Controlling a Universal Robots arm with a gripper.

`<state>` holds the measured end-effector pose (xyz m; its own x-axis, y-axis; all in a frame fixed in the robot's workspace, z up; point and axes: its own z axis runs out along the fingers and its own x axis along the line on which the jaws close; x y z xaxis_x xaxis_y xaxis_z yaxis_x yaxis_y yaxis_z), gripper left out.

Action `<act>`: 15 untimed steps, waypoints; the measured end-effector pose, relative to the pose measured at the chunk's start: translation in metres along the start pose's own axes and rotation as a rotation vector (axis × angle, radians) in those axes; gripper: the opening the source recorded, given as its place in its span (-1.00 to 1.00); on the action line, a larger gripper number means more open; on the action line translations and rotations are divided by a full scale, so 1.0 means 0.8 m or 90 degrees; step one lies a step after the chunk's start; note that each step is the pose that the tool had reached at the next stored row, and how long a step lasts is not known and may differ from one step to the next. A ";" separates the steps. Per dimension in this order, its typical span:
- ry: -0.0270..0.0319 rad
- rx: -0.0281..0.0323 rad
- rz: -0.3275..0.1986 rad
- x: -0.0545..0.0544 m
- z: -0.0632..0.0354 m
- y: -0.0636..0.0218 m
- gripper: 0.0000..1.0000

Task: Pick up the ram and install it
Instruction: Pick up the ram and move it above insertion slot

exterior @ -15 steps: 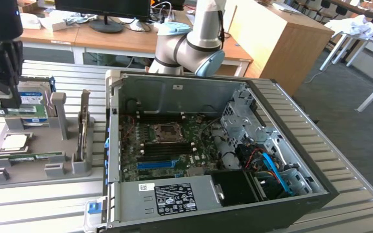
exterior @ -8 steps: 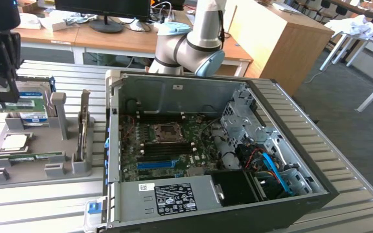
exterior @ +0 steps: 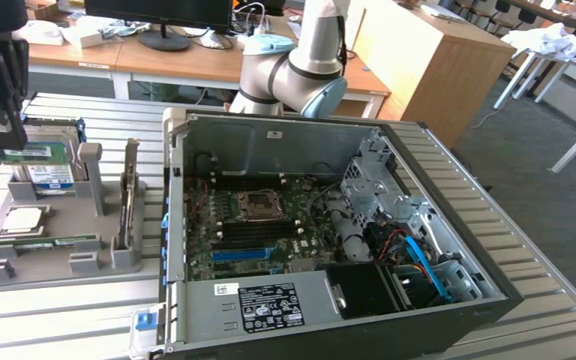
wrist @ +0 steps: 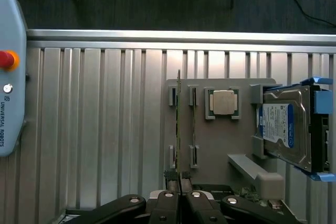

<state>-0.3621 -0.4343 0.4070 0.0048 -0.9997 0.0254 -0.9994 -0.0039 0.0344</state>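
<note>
1. The gripper (wrist: pixel 179 196) sits closest to the wrist camera, its two dark fingers (wrist: pixel 167 203) pressed nearly together; it is clenched on the ram (wrist: pixel 178 129), which shows edge-on as a thin line running straight away from the fingertips
2. In the exterior view the gripper (exterior: pixel 10 139) hangs at the far left over the grey tray (exterior: pixel 58 262); the ram (exterior: pixel 40 153) is pinched at its upper edge, standing on edge with its long axis level and running left to right in that view; it appears clear of the tray, though I cannot tell by how much
3. A second green stick (exterior: pixel 48 241) lies in the tray, apart from the gripper
4. The open computer case (exterior: pixel 268 142) and its motherboard (exterior: pixel 268 232) lie well apart, toward the exterior view's right of the gripper, on the same slatted surface (exterior: pixel 68 322); the held stick's long axis looks roughly parallel to the board's long slots
</note>
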 end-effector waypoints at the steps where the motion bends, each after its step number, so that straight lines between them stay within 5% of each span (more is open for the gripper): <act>1: 0.0000 0.0000 0.000 0.000 -0.001 0.000 -0.77; 15: 0.0001 -0.0001 0.000 0.000 -0.001 -0.001 -0.77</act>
<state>-0.3611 -0.4343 0.4079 0.0050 -0.9997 0.0256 -0.9994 -0.0041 0.0346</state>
